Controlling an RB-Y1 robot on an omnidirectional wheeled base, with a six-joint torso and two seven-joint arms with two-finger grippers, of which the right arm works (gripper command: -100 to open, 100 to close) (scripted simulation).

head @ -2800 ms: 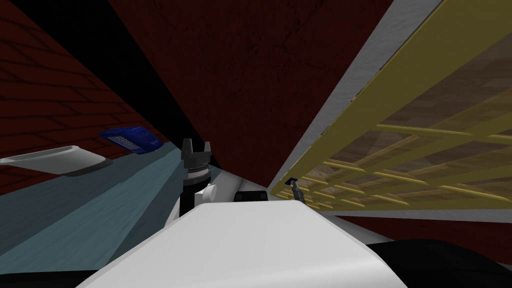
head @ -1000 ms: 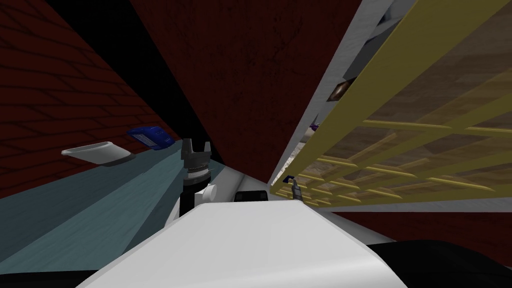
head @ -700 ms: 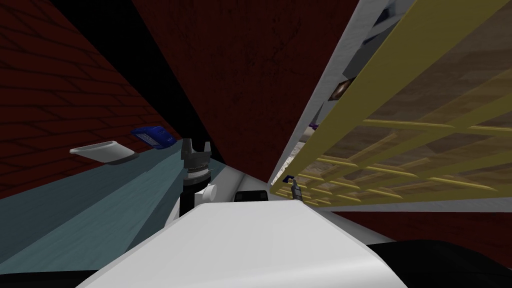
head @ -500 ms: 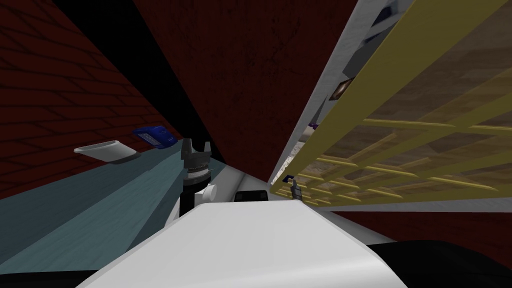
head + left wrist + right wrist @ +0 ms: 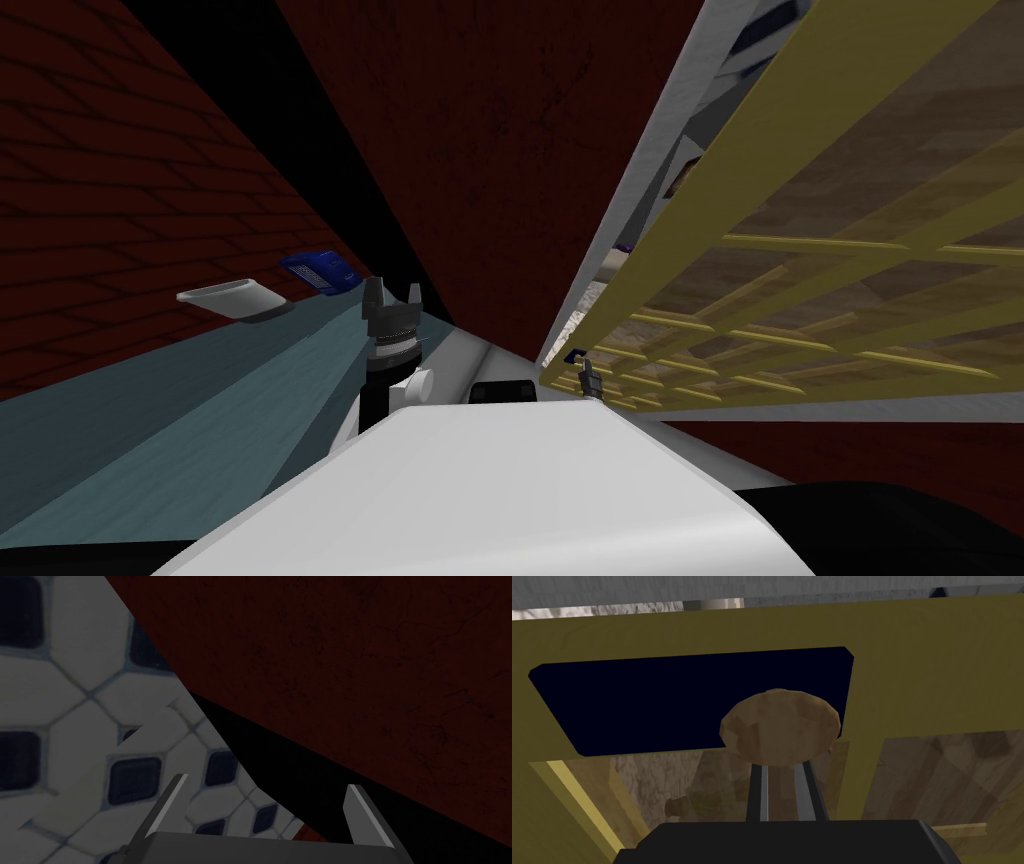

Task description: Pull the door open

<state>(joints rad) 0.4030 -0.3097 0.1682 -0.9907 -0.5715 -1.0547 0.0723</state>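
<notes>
**Right gripper on the knob, door standing ajar**

The right gripper is the arm at work. Its two fingers run close together and straight up to the round brown knob, whose head hides their tips. They look pinched on the knob's neck. The knob sits on a dark blue plate near the free edge of the yellow, glass-paned door.

In the head view the right gripper meets that door edge just beside the white door frame. A gap between the edge and the frame shows the door is already partly open.

The knob lies dead ahead of the gripper, on the line of its fingers. The pull should therefore come straight back toward the body, then bend with the door's swing so the pinch does not slip off.

The left gripper is held up well apart from the door, fingers spread wide and holding nothing, facing a dark red wall.
</notes>
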